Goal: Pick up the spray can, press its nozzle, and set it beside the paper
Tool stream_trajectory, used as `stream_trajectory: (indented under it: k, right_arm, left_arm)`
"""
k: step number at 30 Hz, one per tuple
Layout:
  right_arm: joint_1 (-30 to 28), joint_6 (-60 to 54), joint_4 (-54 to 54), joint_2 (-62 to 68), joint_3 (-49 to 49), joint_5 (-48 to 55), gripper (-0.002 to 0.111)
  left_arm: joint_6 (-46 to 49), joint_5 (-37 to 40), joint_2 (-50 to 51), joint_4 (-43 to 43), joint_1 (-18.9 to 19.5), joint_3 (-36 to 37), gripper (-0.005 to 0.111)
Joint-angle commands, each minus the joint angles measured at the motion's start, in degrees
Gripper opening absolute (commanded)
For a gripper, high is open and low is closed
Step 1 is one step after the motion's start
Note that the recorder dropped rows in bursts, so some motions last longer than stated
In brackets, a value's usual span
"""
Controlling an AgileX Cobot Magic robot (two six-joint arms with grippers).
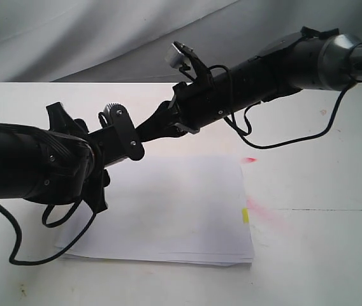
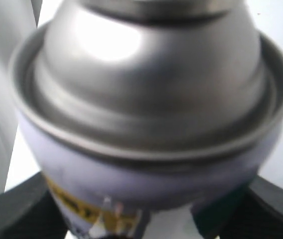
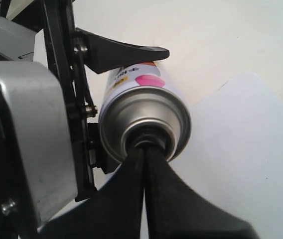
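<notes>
The spray can [image 3: 146,112] is held in the air on its side over the paper [image 1: 181,210], a white stack with a yellow tab [image 1: 245,215]. My left gripper [image 1: 127,137] is shut on the can's body. Its black fingers [image 2: 12,209] flank the label below the silver domed shoulder [image 2: 146,84]. My right gripper [image 3: 144,149] is shut, its joined fingertips pushed against the middle of the can's top. The nozzle is hidden behind those tips. In the exterior view the can is hidden by the grippers, where my right gripper [image 1: 143,132] meets the left one.
Pink spray marks [image 1: 260,210] stain the white table [image 1: 321,255] right of the paper, with a smaller one [image 1: 249,159] above. Loose black cables [image 1: 276,143] hang from both arms. A grey cloth backdrop [image 1: 72,38] rises behind the table.
</notes>
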Motion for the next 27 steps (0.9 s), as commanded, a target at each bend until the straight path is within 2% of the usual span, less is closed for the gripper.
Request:
stream_trajectory:
  k: [1, 17, 23, 27]
  right_arm:
    - [0.8, -0.4, 1.5, 0.5, -0.4, -0.7, 0.000]
    - [1.7, -0.4, 2.1, 1.1, -0.4, -0.6, 0.000]
    - [-3.6, 3.0, -5.8, -2.5, -0.2, 2.0, 0.000]
    - [-7.4, 3.1, -4.9, -5.1, 0.9, 3.8, 0.000]
  left_arm:
    - [-0.6, -2.6, -0.9, 2.4, -0.3, -0.7, 0.000]
    - [-0.6, -2.5, -0.9, 2.4, -0.3, -0.7, 0.000]
    - [-0.6, -2.5, -0.9, 2.4, -0.3, -0.7, 0.000]
    - [-1.2, -2.5, -0.9, 2.4, -0.3, -0.7, 0.000]
